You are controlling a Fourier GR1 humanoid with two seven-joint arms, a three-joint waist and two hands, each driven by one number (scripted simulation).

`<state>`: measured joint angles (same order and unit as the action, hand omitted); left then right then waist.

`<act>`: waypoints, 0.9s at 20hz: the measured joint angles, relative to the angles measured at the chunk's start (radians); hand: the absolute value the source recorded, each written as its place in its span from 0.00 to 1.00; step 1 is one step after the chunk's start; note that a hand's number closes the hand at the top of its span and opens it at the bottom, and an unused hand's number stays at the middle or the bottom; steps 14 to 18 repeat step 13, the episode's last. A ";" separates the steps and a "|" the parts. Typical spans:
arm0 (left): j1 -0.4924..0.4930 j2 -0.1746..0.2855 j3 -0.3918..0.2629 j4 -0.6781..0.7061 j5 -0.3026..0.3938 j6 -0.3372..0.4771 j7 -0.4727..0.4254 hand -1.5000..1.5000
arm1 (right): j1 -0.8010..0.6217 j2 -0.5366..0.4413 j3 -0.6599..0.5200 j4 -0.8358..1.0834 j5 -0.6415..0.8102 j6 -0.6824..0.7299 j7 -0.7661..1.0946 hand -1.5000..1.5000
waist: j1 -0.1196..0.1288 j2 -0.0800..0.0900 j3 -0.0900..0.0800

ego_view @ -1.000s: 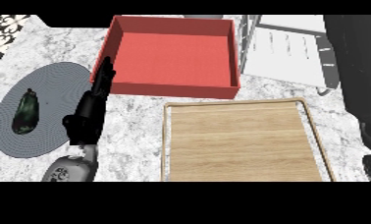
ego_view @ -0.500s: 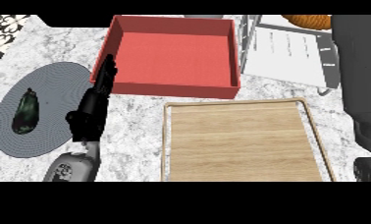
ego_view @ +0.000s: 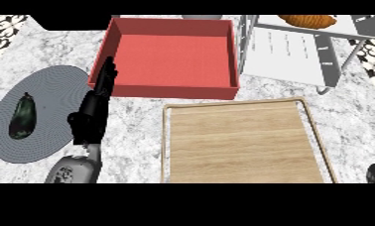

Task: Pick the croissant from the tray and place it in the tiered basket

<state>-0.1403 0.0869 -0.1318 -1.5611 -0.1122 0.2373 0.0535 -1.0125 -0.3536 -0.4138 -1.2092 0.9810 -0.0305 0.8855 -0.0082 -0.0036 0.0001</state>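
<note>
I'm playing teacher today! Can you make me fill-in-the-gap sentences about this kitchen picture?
The croissant sits on the tiered ____.
The box beside the left hand is coloured ____.
The dark vegetable lies on a round grey ____.
Missing words: basket, red, mat.

Single head view, steeply down onto the near counter (ego_view: 135, 121)

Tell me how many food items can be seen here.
2. A croissant lies in the basket at the top right; an eggplant lies on the grey mat at the left. Others may be hidden beyond the view's edges.
</note>
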 measured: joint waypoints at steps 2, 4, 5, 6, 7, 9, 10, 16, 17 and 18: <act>0.015 0.003 0.003 -0.013 0.003 -0.002 0.001 0.50 | 0.049 -0.008 -0.029 -0.086 -0.020 0.004 0.030 0.00 | -0.007 -0.004 0.000; 0.026 0.012 0.014 -0.020 0.009 -0.007 0.001 0.50 | 0.109 -0.014 -0.073 -0.171 -0.055 0.004 0.043 0.00 | -0.014 -0.006 0.000; 0.027 0.013 0.020 -0.020 0.011 -0.006 -0.002 0.50 | 0.137 -0.019 -0.097 -0.217 -0.080 0.010 0.046 0.00 | -0.017 -0.006 0.000; 0.026 0.015 0.024 -0.018 0.010 -0.005 -0.002 0.50 | 0.169 -0.019 -0.120 -0.267 -0.105 0.018 0.052 0.00 | -0.022 -0.007 0.000; 0.038 0.015 0.026 -0.021 0.012 -0.005 -0.008 0.50 | 0.207 -0.016 -0.144 -0.322 -0.133 0.030 0.056 0.00 | -0.027 -0.009 0.000; 0.046 0.020 0.031 -0.031 0.017 -0.009 -0.003 0.50 | 0.289 -0.026 -0.201 -0.425 -0.201 0.066 0.047 0.00 | -0.034 -0.011 0.001; 0.046 0.020 0.036 -0.024 0.018 -0.008 -0.009 0.50 | 0.335 -0.028 -0.227 -0.481 -0.235 0.091 0.043 0.00 | -0.038 -0.011 0.001; 0.046 0.011 0.032 -0.022 0.011 0.000 -0.006 0.50 | 0.474 -0.029 -0.327 -0.623 -0.357 0.162 0.018 0.00 | -0.047 -0.011 0.001; 0.046 0.011 0.032 -0.022 0.011 0.000 -0.006 0.50 | 0.474 -0.029 -0.327 -0.623 -0.357 0.162 0.018 0.00 | -0.047 -0.011 0.001; 0.046 0.011 0.032 -0.022 0.011 0.000 -0.006 0.50 | 0.474 -0.029 -0.327 -0.623 -0.357 0.162 0.018 0.00 | -0.047 -0.011 0.001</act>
